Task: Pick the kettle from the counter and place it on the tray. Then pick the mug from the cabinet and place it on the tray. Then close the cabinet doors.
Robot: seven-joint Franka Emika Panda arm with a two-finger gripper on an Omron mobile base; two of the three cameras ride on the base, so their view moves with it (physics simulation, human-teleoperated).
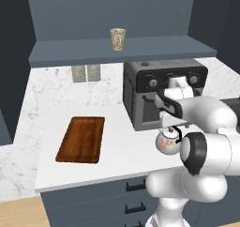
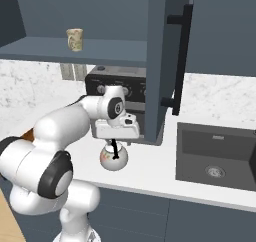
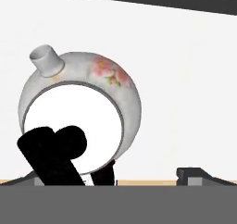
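The kettle (image 1: 168,140) sits on the counter (image 1: 122,151) near its front edge, just in front of the toaster oven (image 1: 161,92), well apart from the tray (image 1: 82,139), which lies bare further left. In the hand view the kettle (image 3: 78,112) is seen from above, its black handle arching over the lid and its spout pointing up and left.

The gripper (image 2: 116,142) hangs directly over the kettle (image 2: 114,157), fingers spread wide and holding nothing; one finger (image 3: 192,174) shows well to the side of the kettle body. Whether the fingers already straddle the handle I cannot tell.

Nothing of the task looks done. The kettle is not yet lifted, and the mug (image 1: 118,38) stands on the shelf of the cabinet (image 1: 122,50). The cabinet door (image 2: 167,61) stands open, edge-on beside the arm. Left, by my reading: grasp the kettle and carry it to the tray, fetch the mug, shut the doors.
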